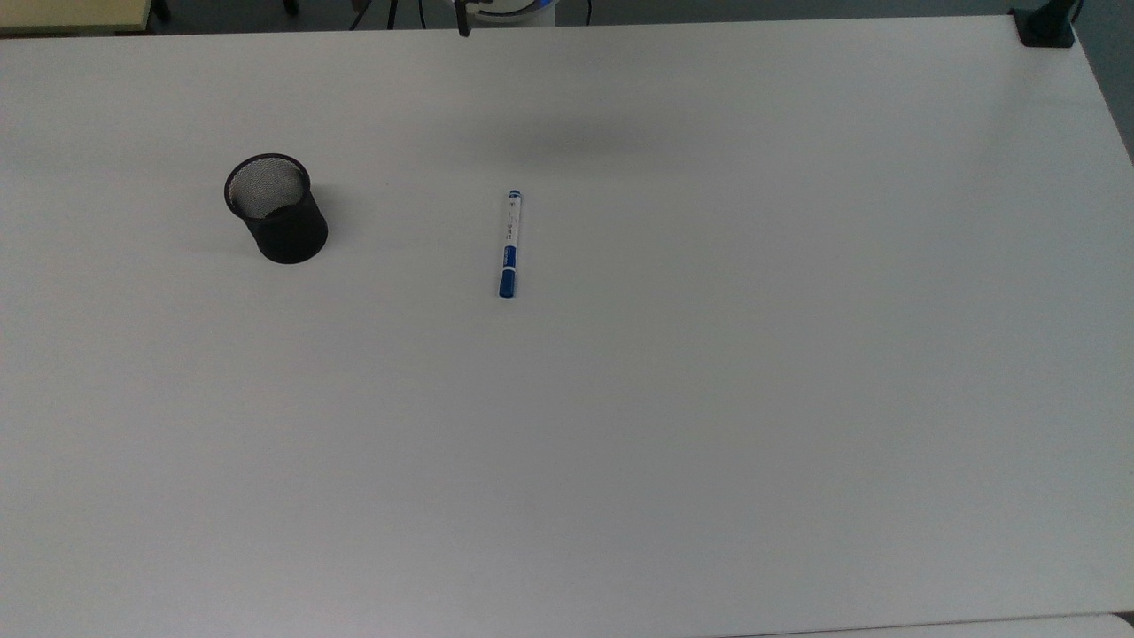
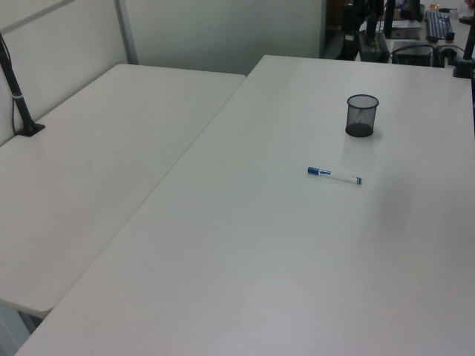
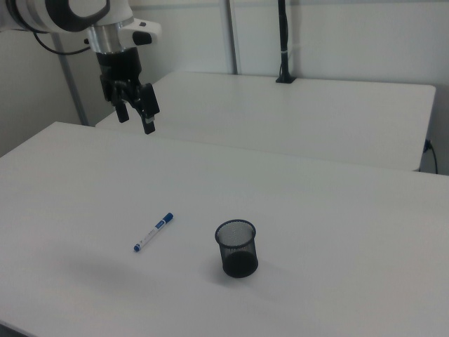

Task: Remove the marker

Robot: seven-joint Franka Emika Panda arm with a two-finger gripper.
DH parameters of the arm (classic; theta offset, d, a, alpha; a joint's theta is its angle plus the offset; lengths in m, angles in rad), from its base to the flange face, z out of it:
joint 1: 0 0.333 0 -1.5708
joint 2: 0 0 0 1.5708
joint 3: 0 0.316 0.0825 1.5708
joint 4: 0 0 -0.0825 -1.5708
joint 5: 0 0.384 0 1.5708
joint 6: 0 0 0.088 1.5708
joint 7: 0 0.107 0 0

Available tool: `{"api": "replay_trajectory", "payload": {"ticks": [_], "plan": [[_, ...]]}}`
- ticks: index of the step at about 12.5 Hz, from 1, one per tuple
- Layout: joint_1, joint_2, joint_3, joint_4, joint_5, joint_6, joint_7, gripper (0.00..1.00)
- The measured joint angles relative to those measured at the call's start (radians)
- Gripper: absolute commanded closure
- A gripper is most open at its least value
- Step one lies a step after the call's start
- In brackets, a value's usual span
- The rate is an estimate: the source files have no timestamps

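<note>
marker [image 1: 509, 243] lies flat on the white table [image 1: 709, 399], out of the cup, nothing touching it; in the top view it runs near vertical, blue cap at the lower end, small blue tip at the upper end, white barrel with a blue label just above the cap; black mesh pen cup [image 1: 275, 208] stands upright well apart from it toward the top view's left, looks empty inside; in the left view the marker [image 2: 335, 176] sits nearer the camera than the cup [image 2: 361, 115], cap end toward the left view's left; in the right view the marker [image 3: 153, 232] lies diagonal on the right view's left of the cup [image 3: 237, 248], cap at its upper right end; gripper [image 3: 135, 114] hangs high over the far table edge in the right view, up and away from the marker, fingers spread with a clear gap and holding nothing, pointing down; white arm link above it at the right view's upper left; second white table [image 2: 89, 163] butts alongside in the left view, black post clamped at its far edge [image 2: 16, 96]
</note>
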State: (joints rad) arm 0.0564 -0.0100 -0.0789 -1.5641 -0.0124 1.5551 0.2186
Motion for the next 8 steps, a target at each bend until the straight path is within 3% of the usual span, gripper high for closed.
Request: {"api": "replay_trajectory", "payload": {"ticks": [4,8], "plan": [[-0.056,-0.013,0.0,-0.001,0.0,0.016,-0.177,0.0],[-0.061,-0.007,0.001,-0.004,0.0,0.052,-0.228,0.0]]}}
